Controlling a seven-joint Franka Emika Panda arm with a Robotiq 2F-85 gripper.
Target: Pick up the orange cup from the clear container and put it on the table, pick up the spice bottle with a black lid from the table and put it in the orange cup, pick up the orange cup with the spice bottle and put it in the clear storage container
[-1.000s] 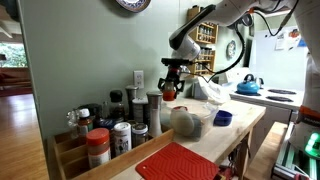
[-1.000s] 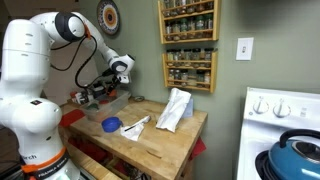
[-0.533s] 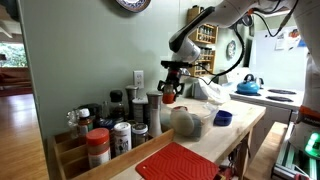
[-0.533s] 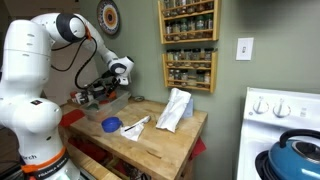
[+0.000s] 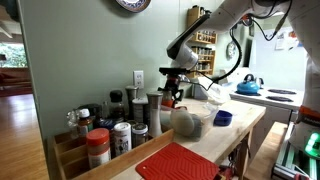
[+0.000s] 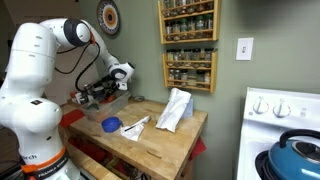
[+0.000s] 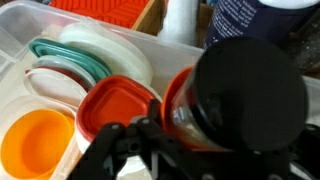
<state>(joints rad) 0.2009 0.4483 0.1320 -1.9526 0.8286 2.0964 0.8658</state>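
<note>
**Fingers** (image 7: pixel 108 152): lower middle of the wrist view, dark and blurred. They pinch the orange cup (image 7: pixel 177 100), which hangs just beyond them at centre right.

**Spice bottle** (image 7: pixel 248 95): stands inside the cup, long axis roughly upright, black lid facing the camera.

**Clear container** (image 7: pixel 20 50): farther off, below the cup and reaching to the upper left. It holds a red lid (image 7: pixel 112 108) and teal-rimmed lids (image 7: pixel 70 52).

**Judgement:** the drop spot lies straight beneath the fingers, so the coming move is a descent.

You see the orange cup (image 7: pixel 177 105) orange-red, the bottle lid (image 7: pixel 245 95) plain black, the mat (image 5: pixel 180 163) red, the small cup (image 5: pixel 222 118) blue.
</note>
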